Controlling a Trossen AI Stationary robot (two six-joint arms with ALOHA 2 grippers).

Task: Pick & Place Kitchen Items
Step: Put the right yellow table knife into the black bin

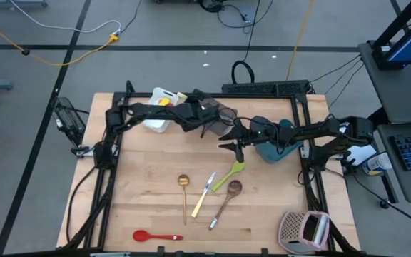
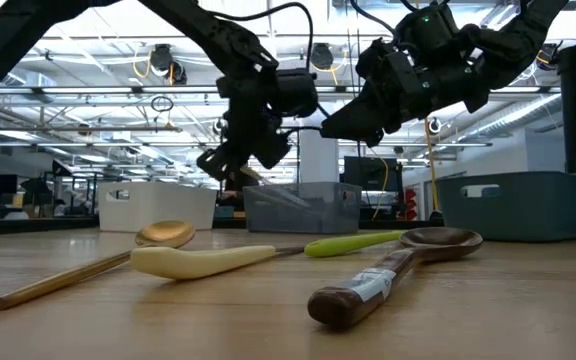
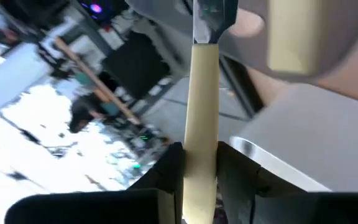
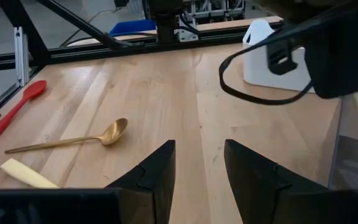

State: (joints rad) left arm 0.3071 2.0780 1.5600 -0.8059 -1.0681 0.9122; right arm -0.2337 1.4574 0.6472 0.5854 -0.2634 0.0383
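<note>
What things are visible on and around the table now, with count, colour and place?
Gold ladle: one, gold, table middle.
Cream-handled knife on table: one, cream handle, right of the ladle.
Lime spoon: one, lime green, below the right claw.
Brown spoon: one, dark brown, right of that knife.
Red spoon: one, red, near front edge.
Grater: one, pink side, front right corner.
White tub: one, white, back left.
Grey tub: one, grey, back middle.
Teal tub: one, teal, back right.
Held knife: one, cream handle, between the left claw's fingers, above the grey tub.
Left claw: one, dark, gripping that knife.
Right claw: one, dark, open, empty, above the table.
</note>
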